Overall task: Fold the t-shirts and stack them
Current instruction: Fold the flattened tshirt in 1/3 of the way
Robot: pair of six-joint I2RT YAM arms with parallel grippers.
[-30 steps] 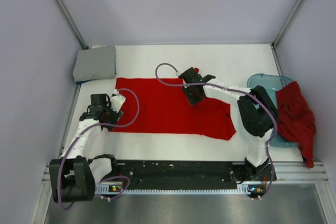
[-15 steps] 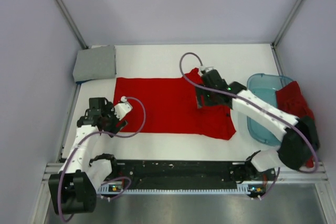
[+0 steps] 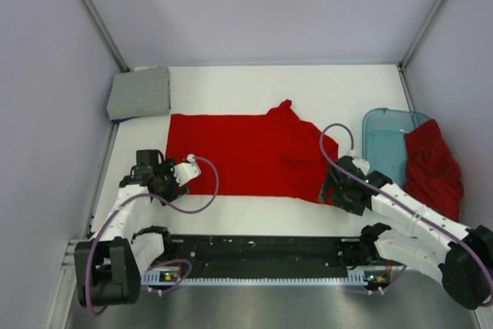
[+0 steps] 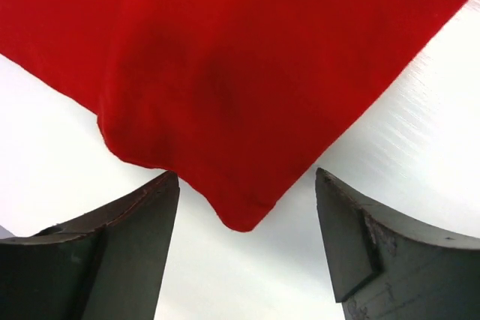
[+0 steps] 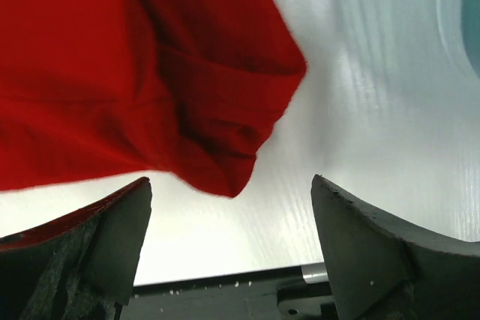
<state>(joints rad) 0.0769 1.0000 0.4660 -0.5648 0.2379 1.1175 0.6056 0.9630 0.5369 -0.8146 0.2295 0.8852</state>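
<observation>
At 10 o'clock the light grey t-shirt (image 3: 139,92) lies folded, evidently the stack's base. Your left pincer (image 4: 246,183) gapes wide and empty, lined up on the 7 o'clock corner of the bright red t-shirt (image 3: 246,156), which is spread across the surface (image 3: 254,86). Your right pincer (image 5: 230,181), equally wide and empty, frames the 5 o'clock corner, likely for a paired fold. At 3 o'clock the darker red t-shirt (image 3: 433,167) drapes over the tub (image 3: 377,132), not yet folded.

Left wrist cam: bright red tee (image 4: 225,65) runs off top, left & right edges, only one corner in shot. Right wrist cam: same tee cut at top & left. Top cam: darker red tee (image 3: 433,169) hides right side of tub (image 3: 381,140); right arm (image 3: 416,213) clipped at btm-right edge
</observation>
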